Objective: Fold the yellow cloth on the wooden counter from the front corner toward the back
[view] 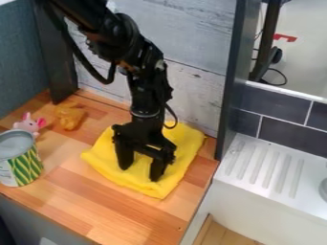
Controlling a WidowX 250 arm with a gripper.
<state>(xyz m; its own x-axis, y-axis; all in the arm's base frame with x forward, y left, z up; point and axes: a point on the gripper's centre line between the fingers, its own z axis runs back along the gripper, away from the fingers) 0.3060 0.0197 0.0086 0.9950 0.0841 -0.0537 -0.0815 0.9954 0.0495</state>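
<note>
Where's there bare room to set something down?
Free: the wooden counter right of the can and in front of the yellow cloth, and the ribbed white drainboard. Crowded: the left, by the pink toy and brown figure, and the cloth, under the parted jaws.

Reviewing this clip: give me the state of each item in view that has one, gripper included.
Gripper: open, jaws apart and pointing down at the yellow cloth; contact unclear.
Yellow cloth: folded in layers on the wooden counter, rumpled.
Striped can: upright; lidded or open, cannot tell.
Pink toy: upright, behind the can.
</note>
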